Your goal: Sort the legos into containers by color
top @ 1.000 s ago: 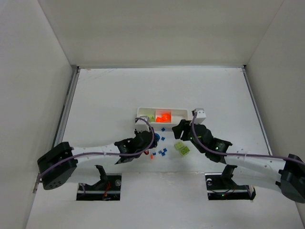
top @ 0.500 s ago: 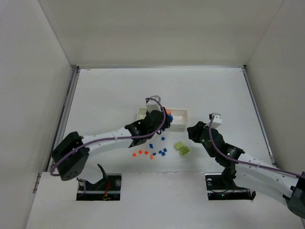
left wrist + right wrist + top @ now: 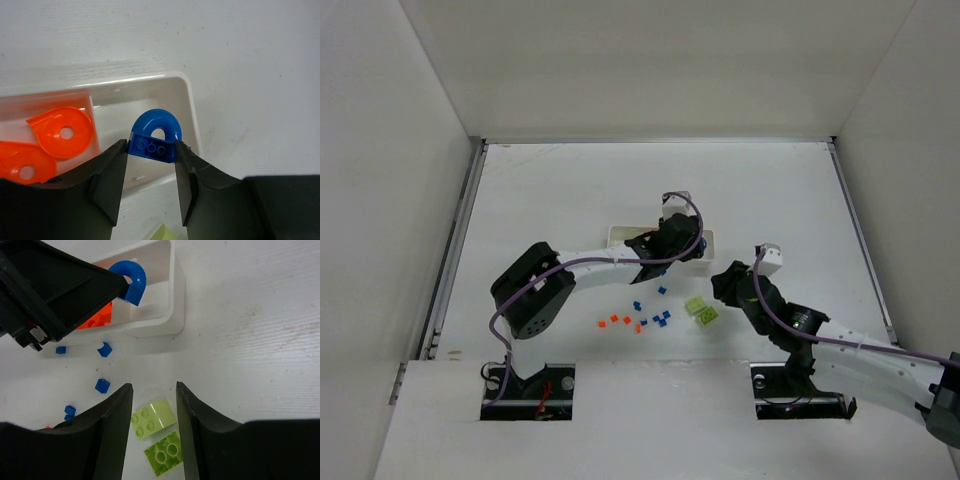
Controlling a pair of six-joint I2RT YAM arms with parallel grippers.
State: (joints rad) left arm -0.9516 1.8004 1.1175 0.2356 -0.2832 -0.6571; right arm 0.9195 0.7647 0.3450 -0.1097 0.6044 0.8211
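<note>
Where the desk runs toward its near edge from the tray, the loose legos lie scattered. Furthest left are a few orange bricks [image 3: 614, 319], and just right of them a small cluster of blue bricks [image 3: 662, 318], with two more blue ones slightly closer to the tray.

The white tray [image 3: 616, 234] sits about mid-desk, its long side parallel to the far edge. The left arm reaches across it, hiding much of the tray from above. The left gripper [image 3: 678, 243] hangs over the tray's right-hand end.

Seen from the left wrist, this gripper [image 3: 151, 150] is clamped on a blue arch brick [image 3: 144, 125], one finger on each end of its studded base and the curved top pointing away from the gripper. The brick is held above the end compartment, just inside the tray's rim [image 3: 192, 115]. In the neighbouring compartment lie two orange rounded pieces [image 3: 47, 137], past the thin divider.

Right of the blue cluster, two lime green bricks [image 3: 701, 311] lie touching each other on the desk. The right gripper [image 3: 723, 283] hovers just beside them, on the side of the right edge.

From the right wrist, its fingers stand apart with nothing between them [image 3: 154, 390]. The lime bricks [image 3: 152, 419] show in the gap, down on the desk and clear of both fingers. Beyond them are the tray wall [image 3: 172, 305] and the held blue arch [image 3: 139, 282].
</note>
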